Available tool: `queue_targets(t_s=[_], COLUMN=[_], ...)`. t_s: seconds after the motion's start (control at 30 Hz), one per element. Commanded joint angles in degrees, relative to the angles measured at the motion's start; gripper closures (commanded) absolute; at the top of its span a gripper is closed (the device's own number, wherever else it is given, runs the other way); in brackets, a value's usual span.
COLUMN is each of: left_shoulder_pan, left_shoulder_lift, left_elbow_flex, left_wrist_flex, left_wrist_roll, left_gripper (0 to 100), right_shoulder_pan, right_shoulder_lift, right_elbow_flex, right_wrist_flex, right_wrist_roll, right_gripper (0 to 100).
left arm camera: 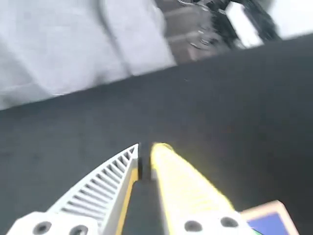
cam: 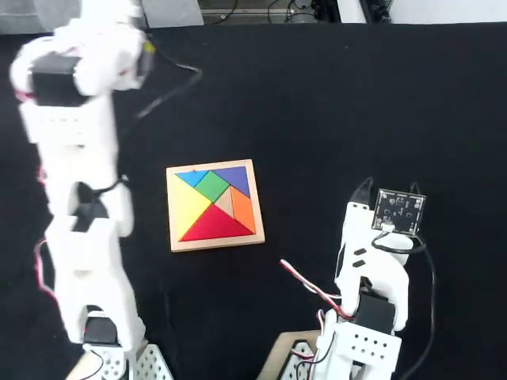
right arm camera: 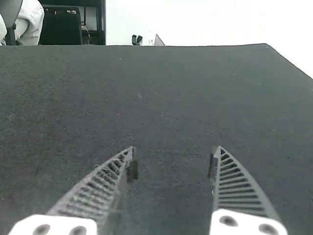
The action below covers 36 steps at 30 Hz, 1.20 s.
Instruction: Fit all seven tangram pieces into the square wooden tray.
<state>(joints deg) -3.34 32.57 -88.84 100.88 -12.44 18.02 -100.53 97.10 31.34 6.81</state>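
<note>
The wooden tray (cam: 214,244) sits mid-table between our arms, its coloured pieces (cam: 212,224) seemingly all seated, though one tan patch may be a gap. Left gripper (left arm camera: 145,147) jaws together, raised; right gripper (right arm camera: 171,164) jaws apart, empty. We judge only checking that patch remains.

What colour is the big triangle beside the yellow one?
Red; the triangle shows best in the high view.
</note>
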Motion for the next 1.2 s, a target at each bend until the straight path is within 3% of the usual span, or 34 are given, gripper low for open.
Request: queue_targets(t_s=[0.0, 0.93, 1.17], left_shoulder_pan=[-6.0, -7.5, -7.5], left_shoulder_lift=[-7.0, -53.3, -67.7], left_elbow_flex=[-4.1, -5.8, 16.6], left_wrist_flex=[-0.1, 0.2, 0.2], left_wrist_roll=[-0.9, -0.9, 1.8], left_gripper=[96, 97, 97], right_shoulder_pan=[-2.5, -3.2, -3.2], right_shoulder_lift=[-1.1, -1.1, -1.1], right_elbow_flex=[-0.2, -0.2, -0.2], right_wrist_flex=[0.4, 1.2, 2.8], right_wrist_roll=[-0.4, -0.4, 0.9], right_gripper=[75.5, 75.5, 75.5])
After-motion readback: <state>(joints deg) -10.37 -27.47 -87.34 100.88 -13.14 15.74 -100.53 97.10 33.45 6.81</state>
